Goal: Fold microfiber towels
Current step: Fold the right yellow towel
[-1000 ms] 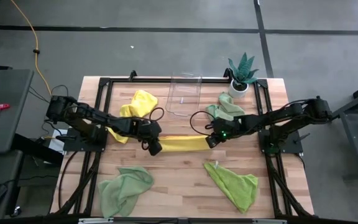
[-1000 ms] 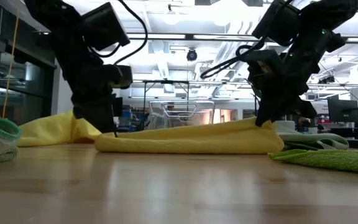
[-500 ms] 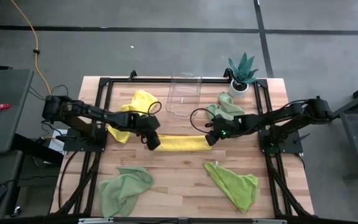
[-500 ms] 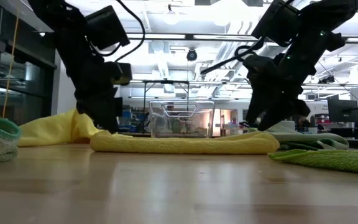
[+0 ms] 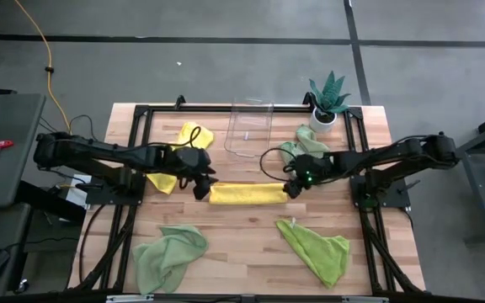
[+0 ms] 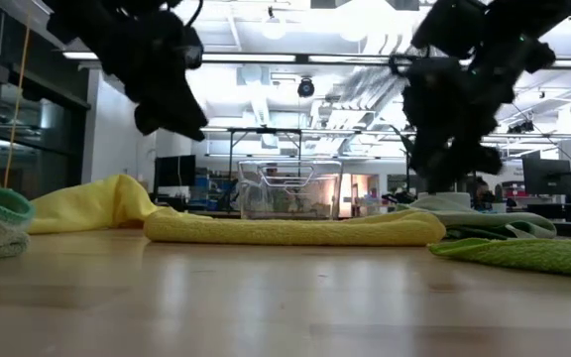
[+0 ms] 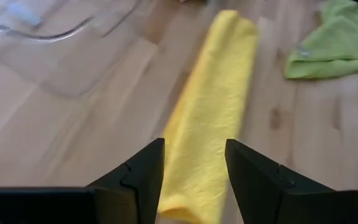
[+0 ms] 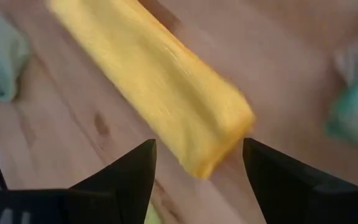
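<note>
A bright yellow towel, folded into a long narrow strip, lies flat on the table's middle. My left gripper hangs open above and just off the strip's left end; it is well clear of the cloth. My right gripper stands open just above the strip's right end, also clear of it. A second yellow towel lies crumpled at the far left, and a pale mint one at the far right.
A clear bin stands at the far middle, with a potted plant in the far right corner. Two lime green towels lie crumpled near the front edge, one on the left and one on the right. Bare wood lies between them.
Both grippers have opened and let go of the yellow strip's ends. My left gripper has risen. The strip's raised ends have dropped, and it now lies flat along its whole length.
</note>
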Robot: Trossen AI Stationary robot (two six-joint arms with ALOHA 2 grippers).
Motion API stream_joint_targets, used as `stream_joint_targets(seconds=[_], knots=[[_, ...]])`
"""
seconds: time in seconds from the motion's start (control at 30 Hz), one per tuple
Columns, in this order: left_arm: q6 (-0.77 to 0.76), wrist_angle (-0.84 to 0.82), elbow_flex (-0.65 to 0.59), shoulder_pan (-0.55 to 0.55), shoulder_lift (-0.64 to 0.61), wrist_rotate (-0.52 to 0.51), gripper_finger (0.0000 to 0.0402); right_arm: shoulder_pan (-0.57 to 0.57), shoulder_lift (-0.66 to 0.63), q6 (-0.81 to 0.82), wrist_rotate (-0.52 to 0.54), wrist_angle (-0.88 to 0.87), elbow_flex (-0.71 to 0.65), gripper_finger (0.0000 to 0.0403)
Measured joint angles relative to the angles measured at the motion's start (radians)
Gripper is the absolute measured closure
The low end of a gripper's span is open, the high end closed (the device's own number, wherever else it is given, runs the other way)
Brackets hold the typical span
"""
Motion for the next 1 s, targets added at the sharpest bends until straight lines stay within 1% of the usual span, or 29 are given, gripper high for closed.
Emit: stream_joint_targets(seconds=[0.1,0.17,0.23,0.37,0.43,0.57,0.77,0.9,1.0], knots=[[0.005,0.019,-0.001,-0.047,0.042,-0.048,0.0241,0.006,0.017,0.162,-0.014,0.001,-0.043,0.0171],[-0.016,0.035,-0.017,-0.069,0.073,-0.066,0.0241,0.006,0.032,0.237,-0.012,0.038,-0.079,0.0171],[-0.040,0.062,-0.027,-0.084,0.109,-0.066,0.0241,0.006,0.038,0.289,-0.010,0.093,-0.116,0.0171],[-0.103,0.050,-0.033,-0.095,0.165,-0.068,0.0241,0.006,0.050,0.364,0.012,0.239,-0.178,0.0171],[-0.106,0.050,-0.031,-0.095,0.180,-0.073,0.0241,0.006,0.053,0.383,0.019,0.298,-0.190,0.0171],[-0.105,0.042,-0.032,-0.095,0.225,-0.076,0.0241,0.006,0.065,0.381,0.018,0.339,-0.192,0.0171],[-0.101,0.044,-0.031,-0.101,0.288,-0.076,0.0241,0.008,0.071,0.378,0.015,0.355,-0.192,0.0171],[-0.101,0.043,-0.031,-0.101,0.330,-0.076,0.0241,0.008,0.103,0.389,0.016,0.359,-0.192,0.0171],[-0.108,0.046,-0.031,-0.101,0.362,-0.079,0.0241,0.007,0.149,0.393,-0.006,0.412,-0.192,0.0171]])
